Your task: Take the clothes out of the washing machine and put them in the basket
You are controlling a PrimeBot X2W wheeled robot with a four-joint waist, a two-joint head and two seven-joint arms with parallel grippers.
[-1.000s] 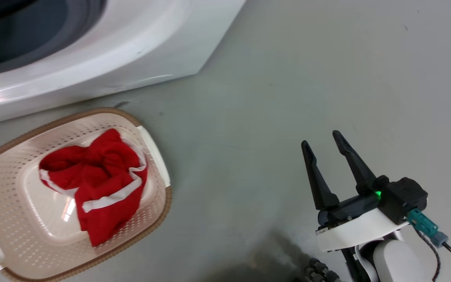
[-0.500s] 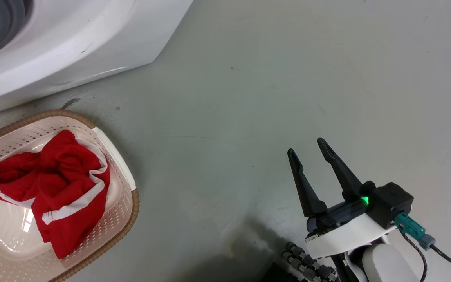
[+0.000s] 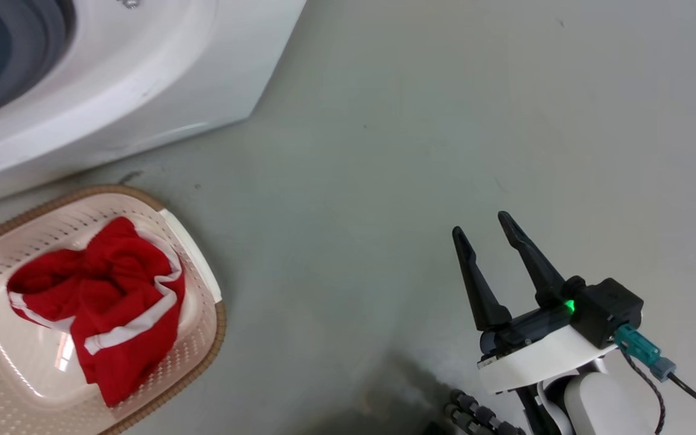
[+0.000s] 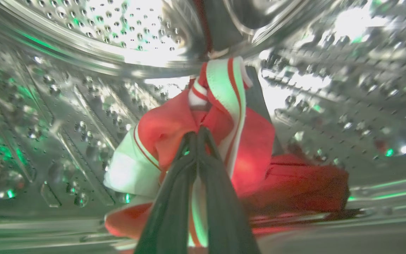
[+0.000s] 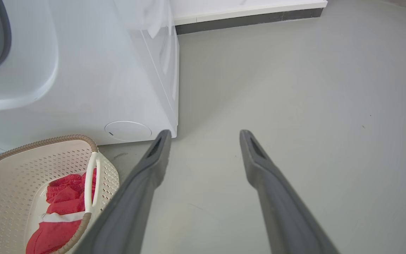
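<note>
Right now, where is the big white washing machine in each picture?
Head view: large white front-loading washing machine, top left corner.
Left wrist view: its perforated steel drum, all around.
Right wrist view: washing machine, upper left.
Shared landmark, head and right wrist: cream perforated plastic basket, below it.

My cameras
Head looks down; right wrist shares its basket [image 3: 203,329] and washing machine [image 3: 161,78]; left wrist sits close inside the drum [image 4: 65,116].

Wide-open floor [image 3: 420,151] right of washing machine [image 3: 142,78], all round right gripper [image 3: 481,222]. Machine front blocks the left, basket [image 3: 218,326] just before it, part-filled w/ clothes [image 3: 112,302]. Inside drum [image 4: 65,116], left gripper [image 4: 196,132] hemmed by steel walls, clothes bunched at tips.
</note>
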